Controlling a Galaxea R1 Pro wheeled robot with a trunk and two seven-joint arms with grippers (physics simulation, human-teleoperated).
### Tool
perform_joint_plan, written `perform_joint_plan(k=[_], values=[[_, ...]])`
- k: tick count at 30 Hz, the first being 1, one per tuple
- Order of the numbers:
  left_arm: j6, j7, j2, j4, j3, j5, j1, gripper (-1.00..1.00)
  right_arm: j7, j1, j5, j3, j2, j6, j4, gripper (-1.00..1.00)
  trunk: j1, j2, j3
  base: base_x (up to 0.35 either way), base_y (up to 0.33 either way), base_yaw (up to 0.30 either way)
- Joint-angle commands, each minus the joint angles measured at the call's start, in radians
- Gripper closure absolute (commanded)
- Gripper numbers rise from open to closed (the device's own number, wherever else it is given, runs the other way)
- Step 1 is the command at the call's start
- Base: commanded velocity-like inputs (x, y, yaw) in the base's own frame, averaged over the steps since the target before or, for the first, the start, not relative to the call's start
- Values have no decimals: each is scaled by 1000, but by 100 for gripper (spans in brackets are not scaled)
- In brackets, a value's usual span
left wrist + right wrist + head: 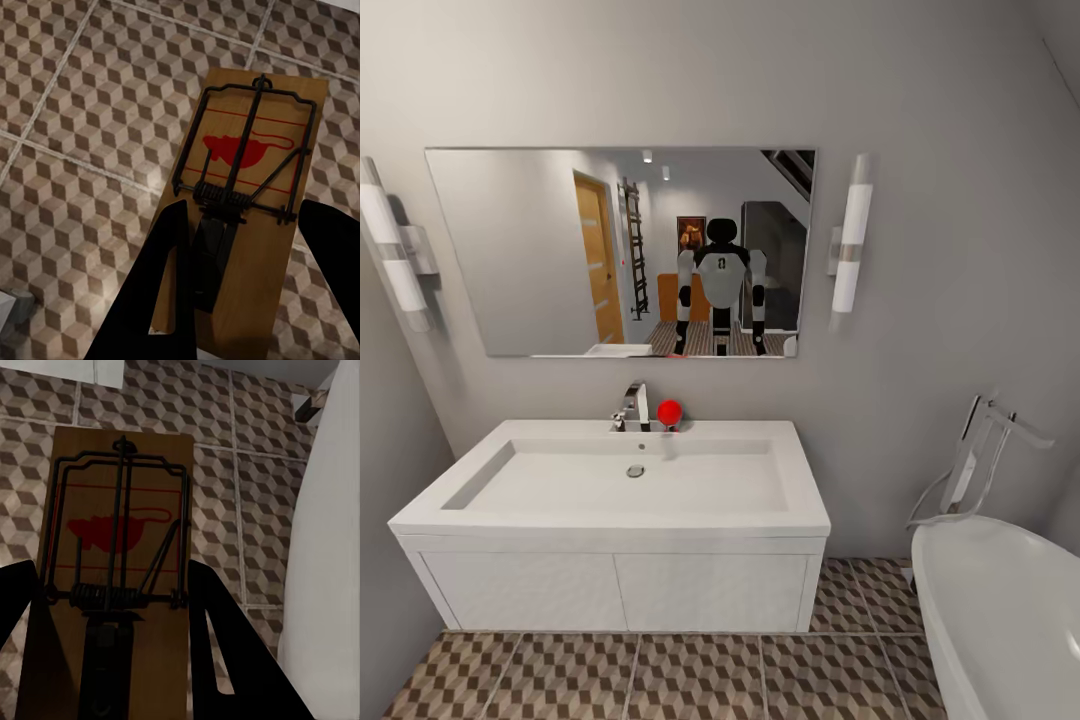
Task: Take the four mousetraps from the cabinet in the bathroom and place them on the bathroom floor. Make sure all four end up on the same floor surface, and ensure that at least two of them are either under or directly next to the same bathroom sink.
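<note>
Between the fingers of the left claw (247, 225): one mousetrap (251, 150), wooden board with wire bar and spring, gripped at its near end, held above the bathroom floor (82, 112). In the right claw (112, 592): a second mousetrap (116, 525), likewise clenched at its near end, beside the white bathtub (330, 547). Judged light, rigid; the board edges were the safe hold, the sprung wire best avoided.

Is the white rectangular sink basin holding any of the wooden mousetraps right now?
No, the white rectangular sink basin in the head view is bare apart from its drain.
</note>
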Motion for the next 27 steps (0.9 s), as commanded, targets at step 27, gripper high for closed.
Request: perform_joint_plan(k=[27], values=[[-5,20,-9,3,-9,0,-1,100,-3,-2,-3,8,0,-5,4,100,104,-191,-87,7,0,0]])
